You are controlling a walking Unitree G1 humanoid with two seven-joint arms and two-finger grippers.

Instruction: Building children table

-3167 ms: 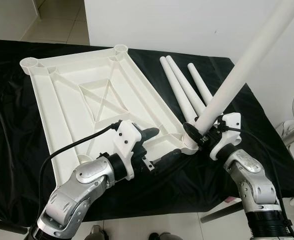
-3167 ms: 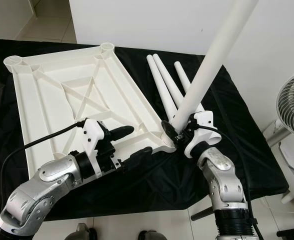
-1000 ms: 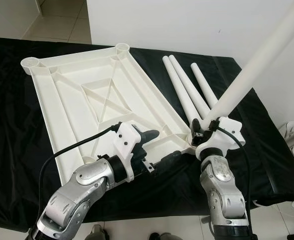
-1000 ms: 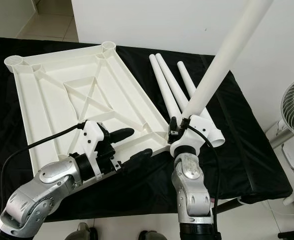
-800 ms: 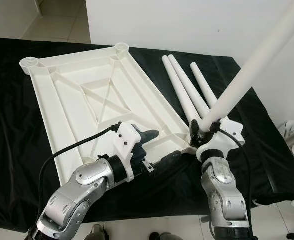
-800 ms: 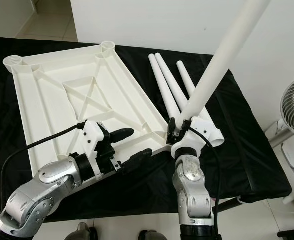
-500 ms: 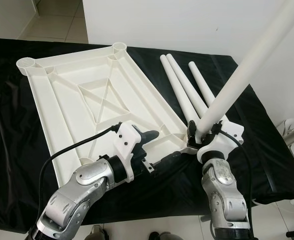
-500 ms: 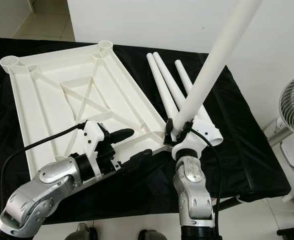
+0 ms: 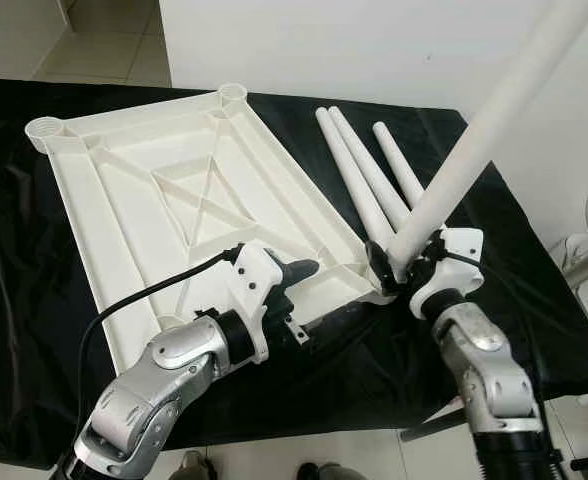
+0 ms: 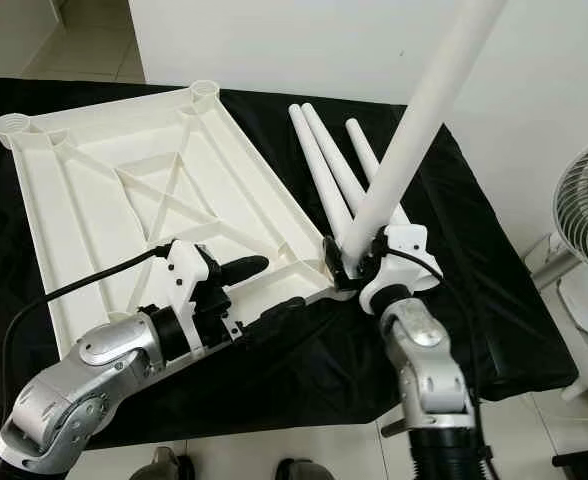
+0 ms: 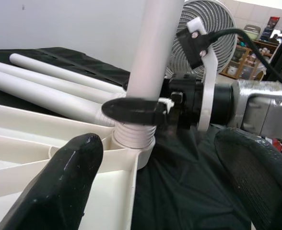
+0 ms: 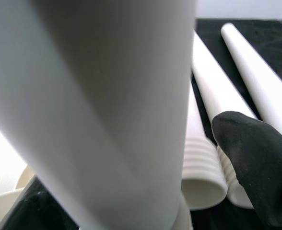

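One inverted tabletop point(image 9: 174, 210); three loose legs point(image 9: 359, 180) at 1 o'clock. Our right gripper point(image 9: 399, 268) clasps a fourth leg point(image 9: 479, 140), tilted toward 1 o'clock, in the near-right socket. Left gripper point(image 9: 319, 295) fingers spread wide.

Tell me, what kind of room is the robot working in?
Probably a room in a home. There is a tiled floor, a plain white wall and a standing fan beside a table covered in black cloth, where white tabletop and legs lie.
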